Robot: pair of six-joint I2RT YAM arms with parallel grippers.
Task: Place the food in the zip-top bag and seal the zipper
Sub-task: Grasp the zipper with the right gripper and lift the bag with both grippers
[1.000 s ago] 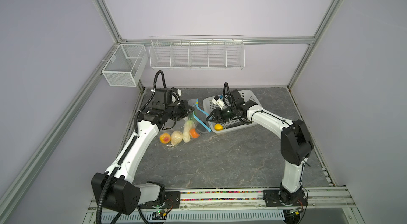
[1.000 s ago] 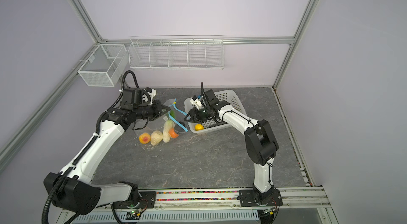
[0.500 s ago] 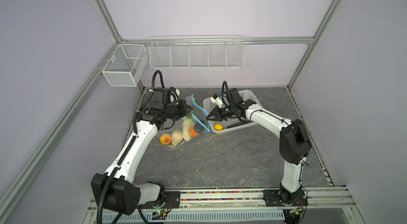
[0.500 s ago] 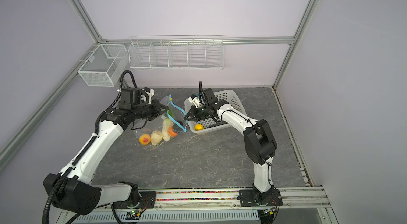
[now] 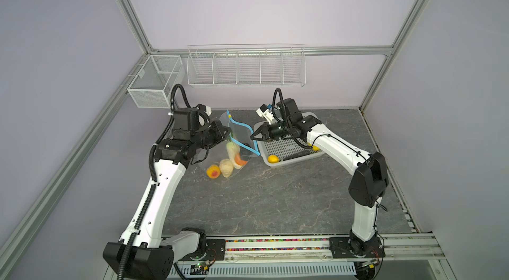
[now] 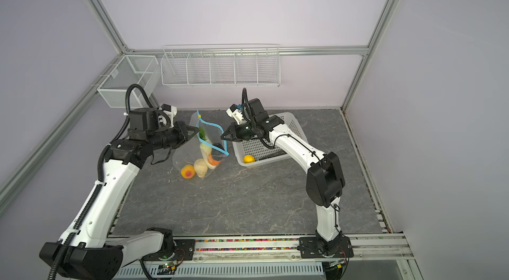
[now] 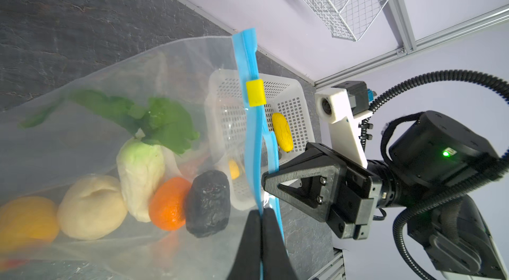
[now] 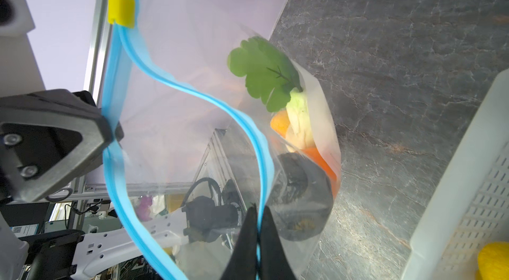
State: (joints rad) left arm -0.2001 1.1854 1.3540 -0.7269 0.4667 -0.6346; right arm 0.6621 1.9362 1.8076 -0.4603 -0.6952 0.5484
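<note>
While left gripper (image 5: 228,130) and right gripper (image 5: 251,136) pinch light-blue zipper strip (image 7: 246,58) at 9 and 3 o'clock, clear crinkly plastic bag (image 6: 183,156) gapes.

You are looking at a dark grey, stone-veined desk (image 5: 275,196), closed in by pale lilac walls (image 5: 261,3) and aluminium frame bars (image 5: 344,50). A white perforated basket (image 6: 293,127) sits on the desk toward its rear right. On the back wall hangs a long white wire rack (image 5: 246,68) split into five compartments. A smaller white mesh box (image 5: 155,86) hangs on the left wall near the corner. Along the desk's front edge runs a metal rail (image 5: 275,244) with a multicoloured strip.
</note>
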